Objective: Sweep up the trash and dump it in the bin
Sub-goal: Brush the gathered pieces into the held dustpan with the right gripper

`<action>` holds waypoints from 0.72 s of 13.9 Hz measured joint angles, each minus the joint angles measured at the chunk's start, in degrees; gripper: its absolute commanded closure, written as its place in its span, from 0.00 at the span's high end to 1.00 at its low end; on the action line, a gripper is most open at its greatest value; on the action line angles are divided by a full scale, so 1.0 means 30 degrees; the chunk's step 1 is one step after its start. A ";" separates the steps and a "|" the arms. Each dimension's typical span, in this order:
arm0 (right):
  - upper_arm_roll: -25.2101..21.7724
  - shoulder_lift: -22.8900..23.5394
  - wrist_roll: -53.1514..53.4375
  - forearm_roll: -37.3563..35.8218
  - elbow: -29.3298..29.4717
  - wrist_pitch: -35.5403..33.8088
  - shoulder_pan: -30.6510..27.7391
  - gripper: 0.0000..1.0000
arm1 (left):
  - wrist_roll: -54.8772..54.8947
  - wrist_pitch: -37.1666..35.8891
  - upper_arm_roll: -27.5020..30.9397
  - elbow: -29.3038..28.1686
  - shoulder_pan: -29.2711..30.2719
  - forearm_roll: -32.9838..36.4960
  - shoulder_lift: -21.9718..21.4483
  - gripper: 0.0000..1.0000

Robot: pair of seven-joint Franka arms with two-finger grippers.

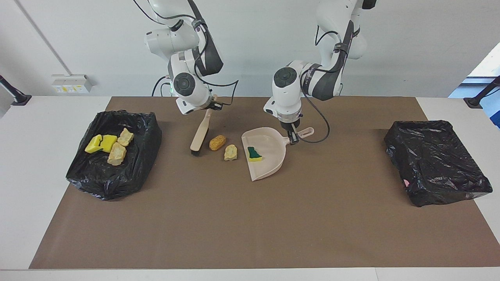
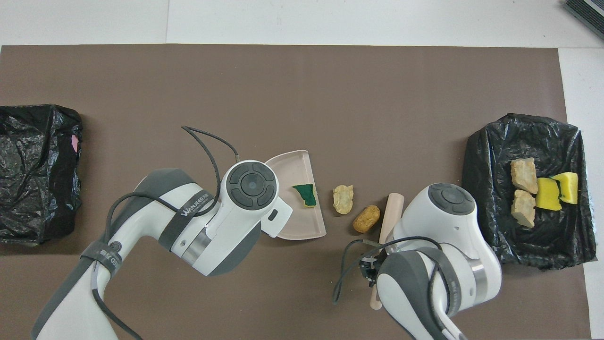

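My right gripper [image 1: 213, 106] is shut on the handle of a beige brush [image 1: 200, 132], which slants down with its dark bristles on the brown mat. Close beside the bristles lies a brown croquette [image 1: 217, 142], then a beige chunk [image 1: 230, 152]. The chunk lies just off the lip of a beige dustpan [image 1: 269, 146]. My left gripper [image 1: 293, 136] is shut on the dustpan's handle. A green-and-yellow sponge wedge [image 1: 254, 154] sits in the pan. From overhead the brush [image 2: 390, 212], croquette [image 2: 367, 218], chunk [image 2: 343, 198] and sponge wedge [image 2: 305, 194] lie in a row.
A black-lined bin [image 1: 140, 156] at the right arm's end of the table holds yellow sponge pieces [image 1: 101, 143] and beige chunks [image 1: 117, 153]. A second black-lined bin [image 1: 435, 160] stands at the left arm's end. The brown mat [image 1: 250, 226] covers the table's middle.
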 measured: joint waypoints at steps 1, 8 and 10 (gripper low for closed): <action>0.0062 0.0208 0.0258 0.0674 0.0142 0.0340 0.0633 0.00 | 0.0003 0.0006 0.0000 -0.0016 0.0000 0.0000 -0.0008 0.00; 0.0141 0.3970 0.0021 0.2007 0.4733 0.0179 0.2183 0.00 | 0.0012 0.0020 0.0013 -0.0032 0.0001 0.0002 -0.0020 0.00; 0.0262 0.4280 -0.0517 0.2454 0.5482 0.0085 0.2446 0.00 | 0.0012 0.0027 0.0022 -0.0036 0.0002 0.0002 -0.0020 0.00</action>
